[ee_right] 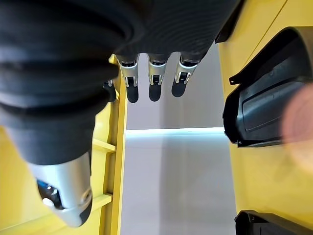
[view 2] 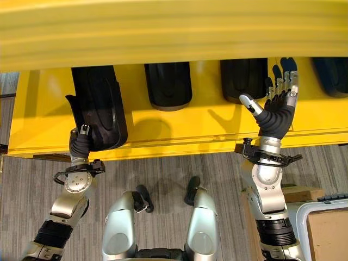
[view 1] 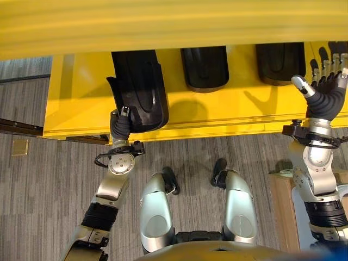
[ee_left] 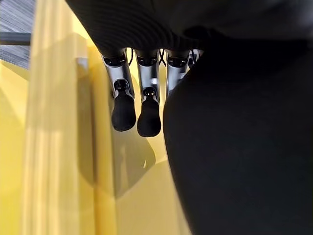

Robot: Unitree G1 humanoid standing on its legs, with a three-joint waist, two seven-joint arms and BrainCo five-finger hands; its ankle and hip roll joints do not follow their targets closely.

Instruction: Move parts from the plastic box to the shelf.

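Note:
A yellow shelf (view 1: 217, 114) carries several black moulded parts. My left hand (view 1: 120, 129) is at the shelf's front lip on the left, with its thumb on top of a large black part (view 1: 138, 87) and its fingers (ee_left: 123, 110) reaching beneath it. That part (ee_left: 244, 137) is held lengthwise above the shelf and slightly overhangs the front edge. My right hand (view 2: 277, 111) is raised over the shelf's right side with fingers (ee_right: 155, 81) straight and spread, holding nothing, close to another black part (view 2: 244, 79).
More black parts (view 1: 205, 68) (view 1: 280, 62) lie in a row at the back of the shelf. An upper yellow shelf board (view 1: 174, 27) spans the top. A grey plastic box (view 2: 304, 209) and brown cardboard (view 2: 329, 234) stand on the floor at lower right.

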